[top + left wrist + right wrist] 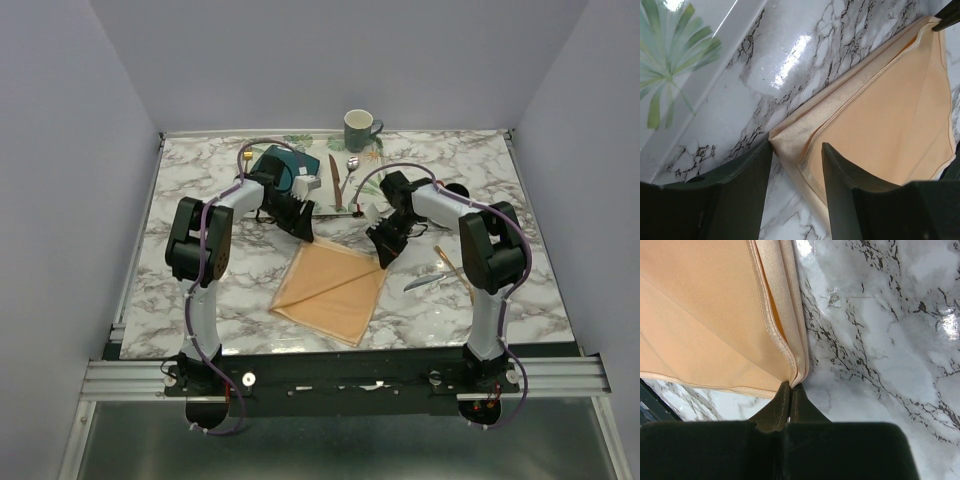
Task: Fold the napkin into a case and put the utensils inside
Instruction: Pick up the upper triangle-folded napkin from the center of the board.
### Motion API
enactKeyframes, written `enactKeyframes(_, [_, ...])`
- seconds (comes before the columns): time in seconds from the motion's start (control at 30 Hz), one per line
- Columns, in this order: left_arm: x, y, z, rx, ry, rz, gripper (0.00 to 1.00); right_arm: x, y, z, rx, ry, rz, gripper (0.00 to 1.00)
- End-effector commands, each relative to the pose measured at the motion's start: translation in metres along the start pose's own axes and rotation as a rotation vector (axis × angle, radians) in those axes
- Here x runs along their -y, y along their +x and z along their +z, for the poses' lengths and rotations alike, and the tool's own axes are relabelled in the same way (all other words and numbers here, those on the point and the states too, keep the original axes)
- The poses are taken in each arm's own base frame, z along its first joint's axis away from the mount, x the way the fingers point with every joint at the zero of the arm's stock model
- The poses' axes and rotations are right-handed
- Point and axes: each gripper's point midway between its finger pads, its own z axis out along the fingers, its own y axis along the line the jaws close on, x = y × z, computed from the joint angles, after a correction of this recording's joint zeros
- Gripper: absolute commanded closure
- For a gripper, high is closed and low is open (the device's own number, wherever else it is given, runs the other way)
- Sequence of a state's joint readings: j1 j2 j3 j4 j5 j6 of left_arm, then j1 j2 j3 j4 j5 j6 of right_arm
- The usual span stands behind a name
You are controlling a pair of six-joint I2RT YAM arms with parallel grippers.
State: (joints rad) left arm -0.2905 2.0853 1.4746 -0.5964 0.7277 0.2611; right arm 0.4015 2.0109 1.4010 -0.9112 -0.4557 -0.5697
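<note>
The peach-tan napkin (330,292) lies flat on the marble surface (180,170) in the lower middle of the overhead view, between the two arms. It is turned like a diamond, and a diagonal fold line runs across it from lower left to upper right. The left pincer (303,228) sits at the napkin's upper corner. In the left wrist view its two dark fingers (840,185) stand apart on either side of that corner, which shows stacked cloth edges, and they have hold of nothing. Whether either finger touches the cloth cannot be told. The right pincer (385,252) is at the napkin's right-hand corner. In the right wrist view its fingertips (777,407) are pressed together at the bottom centre of the frame, pinching the tip of the layered hems, and the cloth spreads away toward the upper left. The silver-grey knife (425,282) and the slim gold spoon (455,270) lie on the surface to the right of the napkin, close together beside the right arm and apart from the cloth. At the top of the overhead frame stand a green mug (360,130), a teal plate (290,162) partly under the left arm and a brown-handled knife (335,182), on or beside the leaf-patterned tray (675,65).
</note>
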Motion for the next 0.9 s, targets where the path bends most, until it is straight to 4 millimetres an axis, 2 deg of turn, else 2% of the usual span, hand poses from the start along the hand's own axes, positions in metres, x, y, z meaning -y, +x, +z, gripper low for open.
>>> enactKeyframes(0.0, [0.005, 0.021, -0.001, -0.031, 0.046, -0.049, 0.46, 0.012, -0.003, 0.006, -0.009, 0.029, -0.032, 0.99])
enactKeyframes(0.17, [0.004, 0.021, 0.000, -0.028, 0.053, -0.033, 0.55, 0.014, -0.005, 0.007, -0.009, 0.031, -0.032, 0.99])
enactKeyframes(0.23, [0.004, 0.023, 0.000, -0.034, 0.055, -0.031, 0.55, 0.015, -0.006, 0.006, -0.008, 0.035, -0.032, 0.99])
enactKeyframes(0.47, [0.007, 0.027, -0.002, -0.042, 0.079, -0.011, 0.45, 0.018, -0.009, 0.006, -0.013, 0.039, -0.037, 0.99])
enactKeyframes(0.53, [0.008, 0.028, -0.003, -0.047, 0.082, -0.007, 0.46, 0.019, -0.009, 0.005, -0.014, 0.042, -0.042, 0.99])
enactKeyframes(0.73, [0.000, 0.033, -0.004, -0.068, 0.034, 0.006, 0.65, 0.020, -0.010, 0.005, -0.014, 0.044, -0.052, 0.99])
enactKeyframes(0.77, [-0.002, 0.034, -0.005, -0.069, 0.025, 0.006, 0.72, 0.020, -0.011, 0.004, -0.011, 0.044, -0.055, 0.99])
enactKeyframes(0.83, [-0.002, 0.033, -0.006, -0.066, 0.020, 0.023, 0.81, 0.020, -0.013, 0.004, -0.008, 0.042, -0.057, 0.99])
enactKeyframes(0.87, [0.000, 0.032, -0.007, -0.060, 0.021, 0.026, 0.89, 0.021, -0.014, 0.003, -0.006, 0.042, -0.059, 0.99])
